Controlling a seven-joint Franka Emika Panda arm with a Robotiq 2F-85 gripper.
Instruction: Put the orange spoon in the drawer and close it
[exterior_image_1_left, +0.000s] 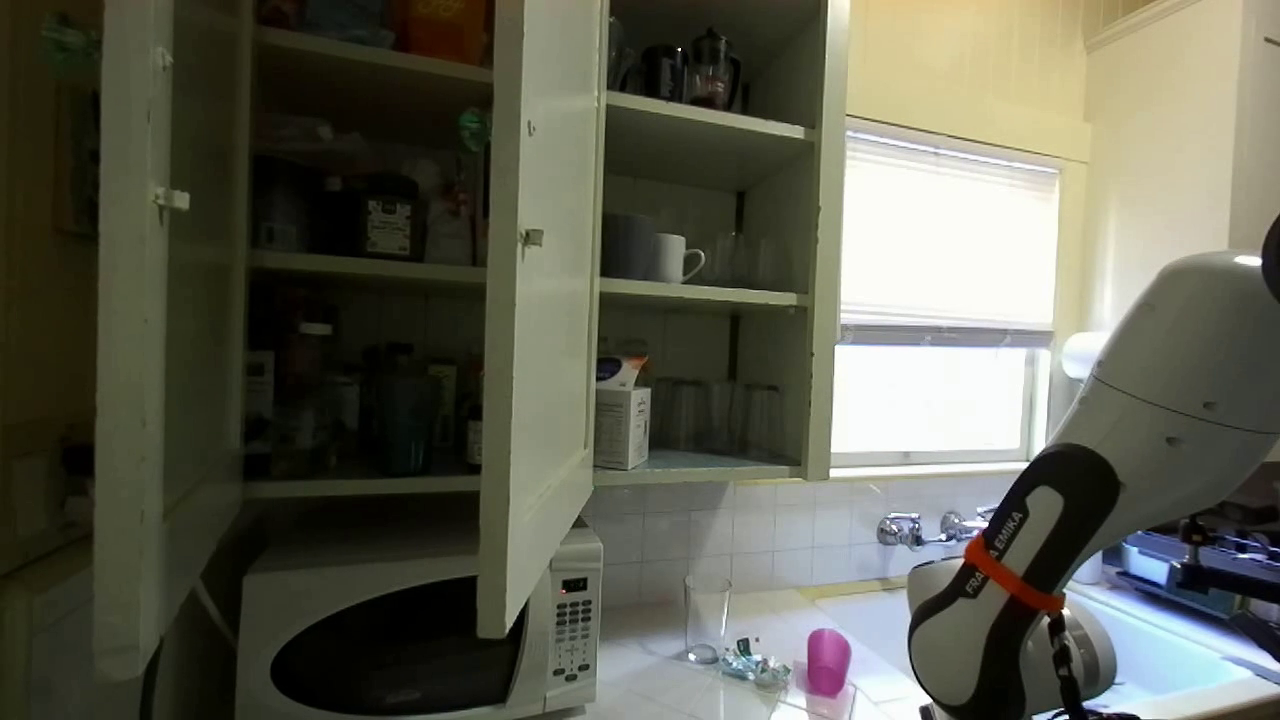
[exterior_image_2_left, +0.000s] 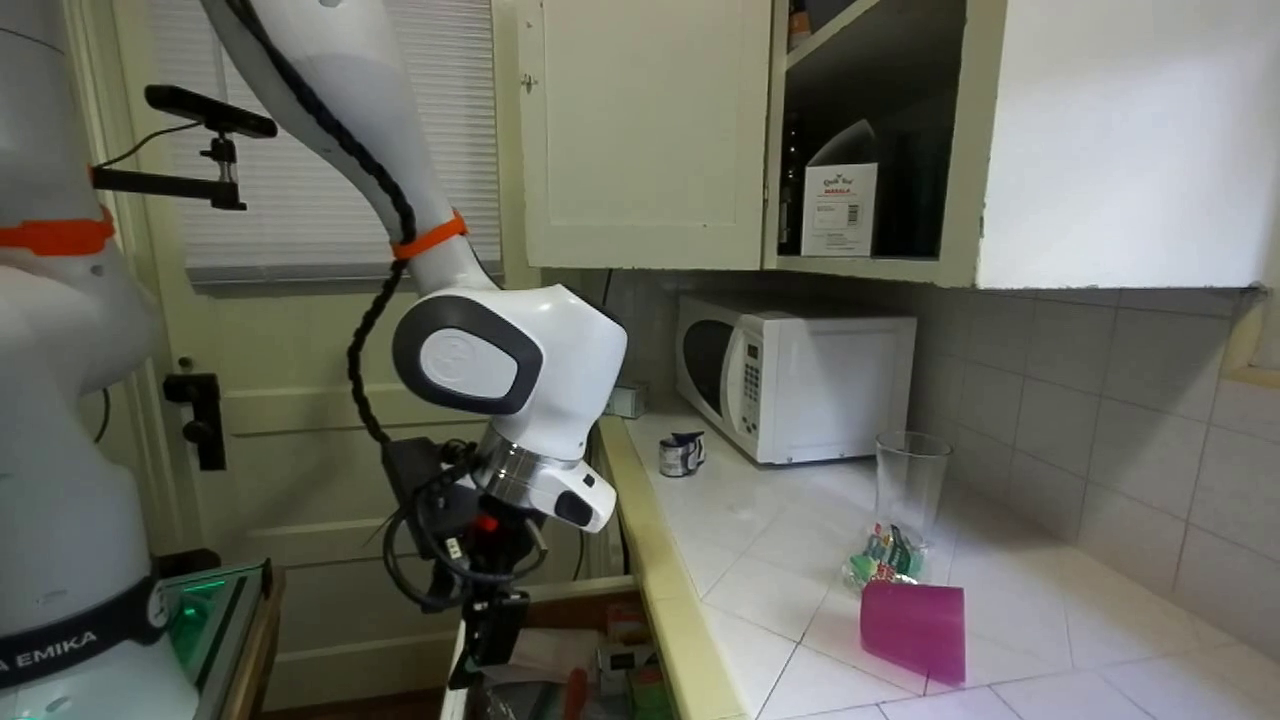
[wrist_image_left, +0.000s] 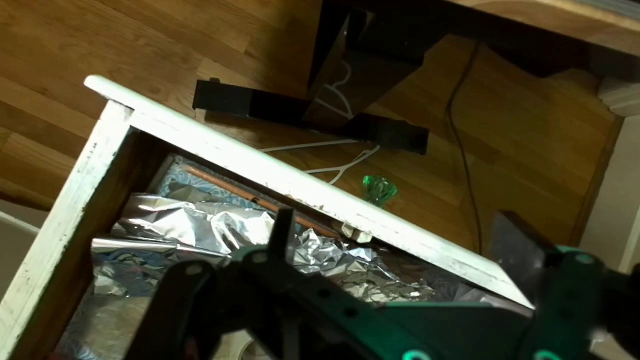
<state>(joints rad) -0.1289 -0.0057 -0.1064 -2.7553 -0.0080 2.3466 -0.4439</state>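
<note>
The drawer (exterior_image_2_left: 453, 695) is open, and its white front panel also shows in the wrist view (wrist_image_left: 300, 177) with a green glass knob (wrist_image_left: 378, 190) on the outside. Foil (wrist_image_left: 185, 220) and other items lie inside. A long orange-brown stick (wrist_image_left: 225, 186) lies along the inside of the front panel; I cannot tell if it is the spoon. An orange-red item (exterior_image_2_left: 575, 693) shows in the drawer in an exterior view; its shape is unclear. My gripper (wrist_image_left: 400, 245) is open with nothing between its fingers, above the drawer's front. It also shows in an exterior view (exterior_image_2_left: 490, 640).
The yellow-edged counter (exterior_image_2_left: 670, 580) stands right beside the drawer. It holds a pink cup (exterior_image_2_left: 912, 630), a clear glass (exterior_image_2_left: 912, 490), wrapped sweets (exterior_image_2_left: 885, 555), a small can (exterior_image_2_left: 681, 455) and a microwave (exterior_image_2_left: 835, 390). A black stand (wrist_image_left: 275, 102) is on the floor beyond the drawer front.
</note>
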